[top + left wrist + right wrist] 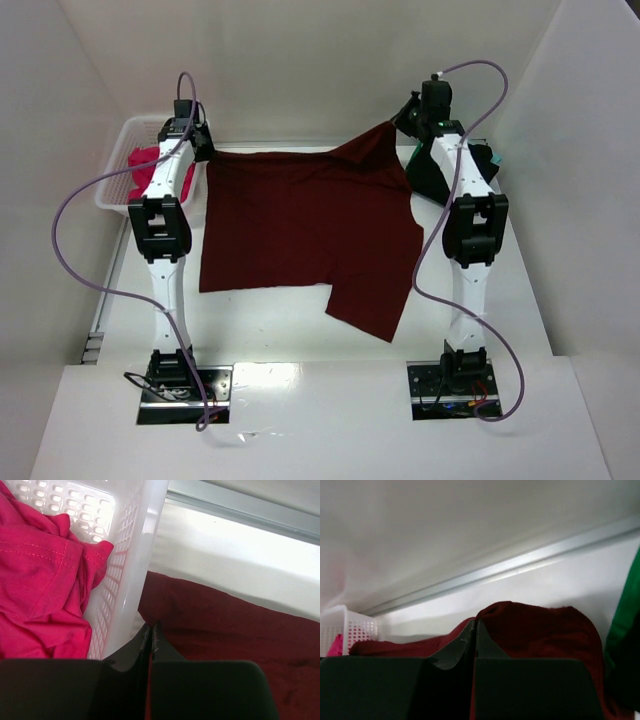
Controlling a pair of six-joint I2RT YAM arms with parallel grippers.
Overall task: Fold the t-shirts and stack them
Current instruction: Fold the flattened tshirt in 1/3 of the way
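Note:
A dark maroon t-shirt [300, 230] lies spread flat across the middle of the table. My left gripper [205, 148] is shut on its far left corner, low and right beside the basket. In the left wrist view the gripper [151, 627] has its jaws pressed together, with a sliver of maroon cloth [240, 640] between them. My right gripper [392, 125] is shut on the far right corner, which is lifted into a peak. The right wrist view shows that gripper [474, 625] pinching the maroon cloth [540, 630]. A bright pink t-shirt [40, 580] lies crumpled in the basket.
The white lattice basket [112, 175] stands at the far left, its wall [130, 555] almost touching my left fingers. A black shirt [425, 175] with teal cloth [492, 160] lies bunched at the far right behind my right arm. White walls enclose the table on three sides.

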